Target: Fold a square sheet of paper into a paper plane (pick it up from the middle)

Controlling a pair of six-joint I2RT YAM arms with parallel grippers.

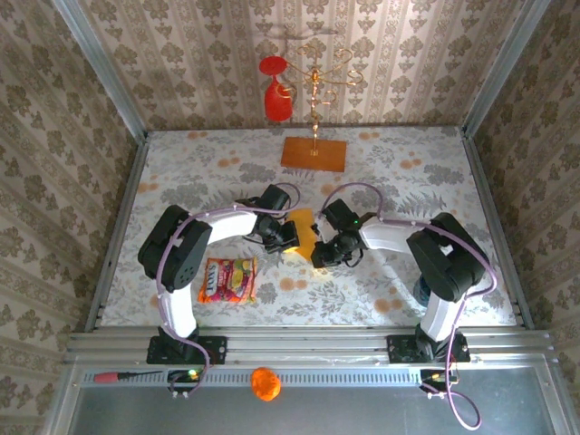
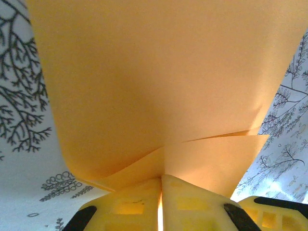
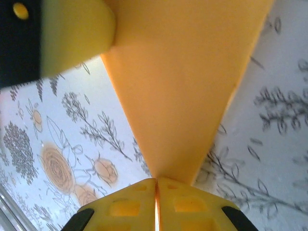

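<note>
Near the middle of the floral table (image 1: 408, 272), the thin yellow-orange part-folded paper sheet (image 1: 304, 228) is pinched at one end. The left gripper (image 2: 160, 182) is clamped on its layered edge and the right gripper (image 3: 156, 183) is closing on its narrow point. Uneven pulling could tear it or slip the grip, springing the folds open.

Overhead camera looks down from behind the arm bases, whole bench (image 1: 408, 181) in frame. Wrist cameras peer past left end effector (image 2: 160, 180) and right end effector (image 3: 156, 182), tight in — both share the paper (image 2: 159, 72).
</note>
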